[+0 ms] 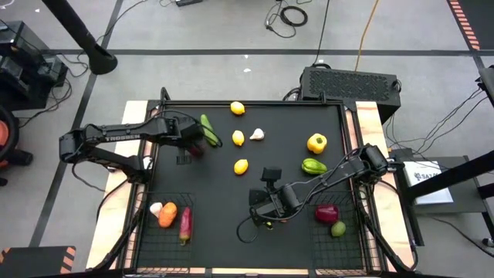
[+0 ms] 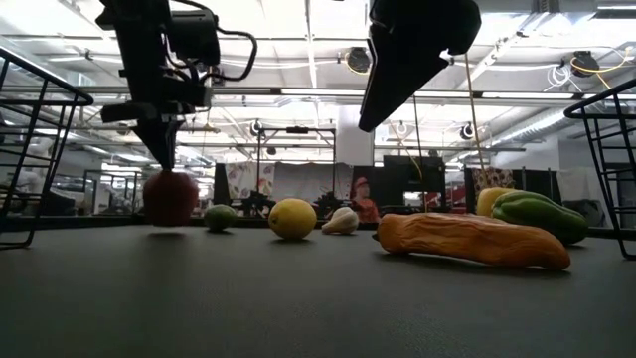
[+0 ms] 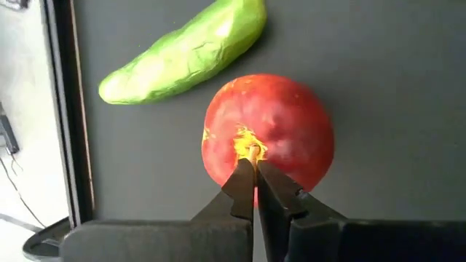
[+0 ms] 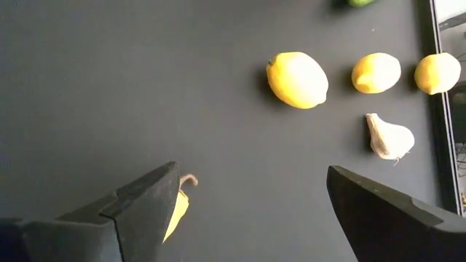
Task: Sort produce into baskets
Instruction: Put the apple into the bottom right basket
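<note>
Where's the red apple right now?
In the high view the red apple sits at the table's left rear, under the left hand, which is shut on its stem, right beside the green cucumber.

Red apple (image 3: 269,131) beside green cucumber (image 3: 186,51)

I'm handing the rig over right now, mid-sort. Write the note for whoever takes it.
Left tool: shut on the red apple at its stem, beside the cucumber, near the table's left edge.
Right tool: open, over a long orange piece on the table.
Done: three pieces lie in the left basket, two in the right basket.
Left: apple, cucumber, three lemons, garlic, yellow pepper, green pepper, the orange piece.
</note>
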{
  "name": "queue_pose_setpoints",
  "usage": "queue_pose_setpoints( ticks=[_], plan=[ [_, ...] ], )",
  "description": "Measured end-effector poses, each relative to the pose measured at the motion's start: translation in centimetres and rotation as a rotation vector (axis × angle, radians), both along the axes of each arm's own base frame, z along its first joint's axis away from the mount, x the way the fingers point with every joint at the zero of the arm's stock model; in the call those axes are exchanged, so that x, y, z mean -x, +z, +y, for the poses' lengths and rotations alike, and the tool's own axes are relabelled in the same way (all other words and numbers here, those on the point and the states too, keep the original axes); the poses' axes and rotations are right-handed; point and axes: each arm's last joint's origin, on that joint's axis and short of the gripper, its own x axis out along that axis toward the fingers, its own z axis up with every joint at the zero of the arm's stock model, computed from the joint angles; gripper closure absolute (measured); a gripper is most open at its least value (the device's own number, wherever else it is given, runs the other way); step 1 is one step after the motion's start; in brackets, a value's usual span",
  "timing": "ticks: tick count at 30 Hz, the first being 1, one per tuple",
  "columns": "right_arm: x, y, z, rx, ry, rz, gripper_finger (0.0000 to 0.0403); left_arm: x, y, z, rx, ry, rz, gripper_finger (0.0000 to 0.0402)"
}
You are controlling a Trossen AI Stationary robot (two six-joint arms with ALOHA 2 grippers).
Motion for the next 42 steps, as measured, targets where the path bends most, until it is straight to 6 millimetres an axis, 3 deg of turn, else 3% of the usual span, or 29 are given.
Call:
queue_pose_setpoints(
  ticks=[15, 19, 23, 28, 35, 42],
  plan=[
    [-1.3, 0.4, -0.1, -0.033, 0.007, -0.118, 0.0064, 0.4, 0.5, -0.9, 0.045, -0.044, -0.025, 0.0398],
    [-3.2, 0.3, -0.6, -0.041, 0.001, -0.241, 0.0064, 0.1, 0.5, -1.6, 0.05, -0.065, -0.028, 0.0398],
    [-5.5, -1.0, -1.0, -0.058, 0.048, -0.336, 0.0064, 0.1, 0.9, -2.5, 0.052, -0.094, -0.042, 0.0398],
    [-7.2, -2.4, -1.7, -0.069, 0.031, -0.413, 0.0064, -0.1, 3.6, -3.9, 0.052, -0.135, -0.099, 0.0398],
    [-7.9, -1.8, -3.7, -0.152, -0.006, -0.462, 0.0062, -0.1, 7.9, -5.9, 0.041, -0.225, -0.204, 0.0398],
    [-9.7, -2.5, -6.5, -0.218, 0.019, -0.519, 0.0024, -0.1, 11.0, -7.5, 0.039, -0.299, -0.284, 0.0398]
  ],
)
